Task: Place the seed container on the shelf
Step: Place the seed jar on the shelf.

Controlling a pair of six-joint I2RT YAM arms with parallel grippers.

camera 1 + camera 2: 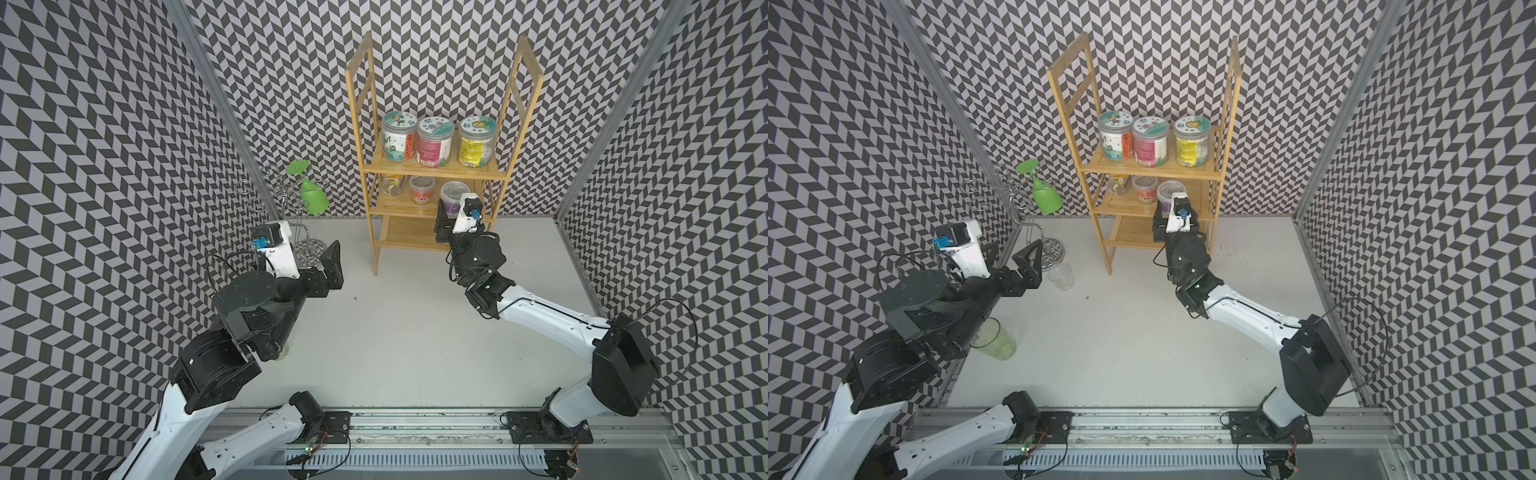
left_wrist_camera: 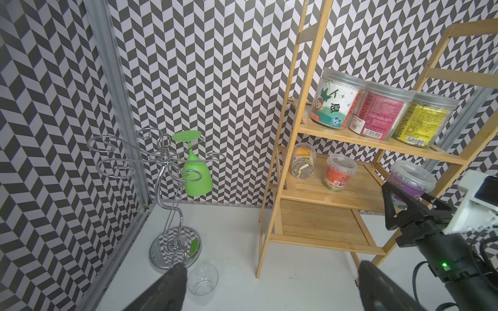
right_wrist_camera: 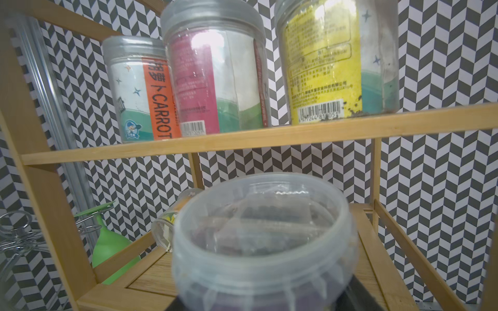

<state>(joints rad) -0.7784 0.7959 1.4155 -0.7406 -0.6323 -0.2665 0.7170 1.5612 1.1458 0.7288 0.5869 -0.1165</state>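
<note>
Right hand is in at the shelf, fingers partly open either side of the seed container, a clear purple-label tub at the right end of the middle tier; can't tell if they grip it or if it rests on the slats. Red tub and a tipped jar sit beside it. Left hand wide open, empty, over the table near the wire stand

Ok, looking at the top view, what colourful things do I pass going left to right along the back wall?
In a top view: upside-down green glass → teal-and-orange jar → pink jar → yellow jar.
</note>
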